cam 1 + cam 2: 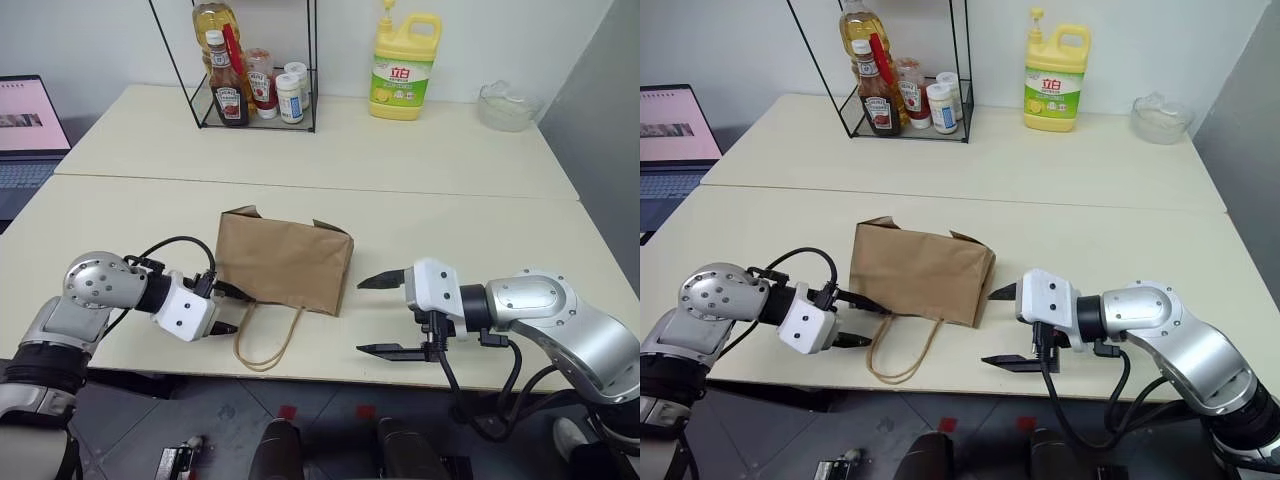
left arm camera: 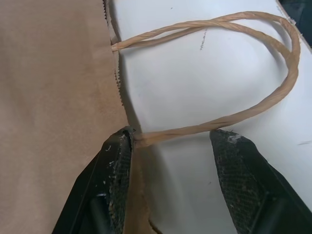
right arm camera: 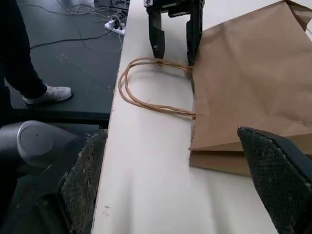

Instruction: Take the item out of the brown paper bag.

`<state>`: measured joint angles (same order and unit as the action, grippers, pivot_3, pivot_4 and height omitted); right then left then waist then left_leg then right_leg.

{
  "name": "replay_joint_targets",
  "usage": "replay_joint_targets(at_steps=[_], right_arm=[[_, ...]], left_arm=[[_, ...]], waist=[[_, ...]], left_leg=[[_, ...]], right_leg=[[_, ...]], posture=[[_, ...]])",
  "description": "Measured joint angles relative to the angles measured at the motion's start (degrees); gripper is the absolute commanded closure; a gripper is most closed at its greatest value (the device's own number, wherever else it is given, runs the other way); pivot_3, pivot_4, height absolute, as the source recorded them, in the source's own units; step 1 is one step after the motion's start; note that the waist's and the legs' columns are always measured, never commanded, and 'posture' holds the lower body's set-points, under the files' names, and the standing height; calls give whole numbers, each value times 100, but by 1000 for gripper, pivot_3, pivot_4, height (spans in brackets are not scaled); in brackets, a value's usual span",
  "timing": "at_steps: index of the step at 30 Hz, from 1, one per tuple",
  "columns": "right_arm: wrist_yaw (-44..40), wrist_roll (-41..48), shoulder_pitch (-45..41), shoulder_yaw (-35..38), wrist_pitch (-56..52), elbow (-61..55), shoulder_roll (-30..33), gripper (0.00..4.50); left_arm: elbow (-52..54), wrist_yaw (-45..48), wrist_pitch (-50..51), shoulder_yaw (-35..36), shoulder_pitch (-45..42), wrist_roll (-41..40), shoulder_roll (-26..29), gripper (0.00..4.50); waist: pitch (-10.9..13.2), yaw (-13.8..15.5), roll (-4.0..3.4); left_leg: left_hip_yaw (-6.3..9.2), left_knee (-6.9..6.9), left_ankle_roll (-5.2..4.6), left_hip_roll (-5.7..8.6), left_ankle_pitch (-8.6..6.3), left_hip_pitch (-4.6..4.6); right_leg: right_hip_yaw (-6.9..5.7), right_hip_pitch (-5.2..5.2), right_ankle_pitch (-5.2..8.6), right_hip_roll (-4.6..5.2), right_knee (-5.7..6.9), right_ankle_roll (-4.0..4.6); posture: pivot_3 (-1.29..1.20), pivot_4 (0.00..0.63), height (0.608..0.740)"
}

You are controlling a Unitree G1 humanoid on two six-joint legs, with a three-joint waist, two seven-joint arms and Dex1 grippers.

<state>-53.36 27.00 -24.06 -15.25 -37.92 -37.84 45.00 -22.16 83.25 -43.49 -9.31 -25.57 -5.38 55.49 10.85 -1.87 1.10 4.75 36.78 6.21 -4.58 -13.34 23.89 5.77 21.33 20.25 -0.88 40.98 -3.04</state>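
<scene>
Here the brown paper bag (image 1: 285, 262) is lying flat on the counter (image 1: 450, 220); the left gripper (image 1: 228, 308) is straddling its handles (image 1: 265, 340) at the mouth, jaws parted, while the right gripper (image 1: 380, 315) is hovering beside it, jaws spread wide.

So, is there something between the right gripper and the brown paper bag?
Nothing visible. The right gripper, fingers wide open, faces the brown paper bag across bare table. The left gripper sits at the bag's handles, on the far side.
</scene>
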Motion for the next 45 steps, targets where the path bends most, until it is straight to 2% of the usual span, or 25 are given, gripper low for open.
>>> replay_joint_targets(at_steps=[8,21,31,39,45], right_arm=[[-77,3,45,49,0,-1,92,0],[-84,2,42,49,0,-1,89,0],[-83,1,43,49,-1,-2,90,0],[-83,-18,38,48,1,0,51,0],[-83,-72,35,47,1,4,23,0]], left_arm=[[329,92,304,0,53,-187,203,1864],[589,-69,358,-3,225,-119,50,1864],[571,-35,-350,-57,263,-125,-10,1864],[-43,-319,-1444,-139,126,-28,-194,1864],[-341,-522,-1818,-307,62,35,-239,1864]], waist=[[0,-1,0],[0,1,0],[0,2,0],[0,1,0],[0,1,0]], left_leg=[[0,0,0,0,0,0],[0,0,0,0,0,0],[0,0,0,0,0,0],[0,0,0,1,0,0],[0,0,0,0,0,0]], right_leg=[[0,0,0,0,0,0],[0,0,0,0,0,0],[1,0,0,0,-1,0],[1,-1,0,0,-1,0],[0,-1,0,0,-1,0]], posture=[[0,150,740],[0,150,740],[0,150,740],[0,150,740],[0,150,740]])
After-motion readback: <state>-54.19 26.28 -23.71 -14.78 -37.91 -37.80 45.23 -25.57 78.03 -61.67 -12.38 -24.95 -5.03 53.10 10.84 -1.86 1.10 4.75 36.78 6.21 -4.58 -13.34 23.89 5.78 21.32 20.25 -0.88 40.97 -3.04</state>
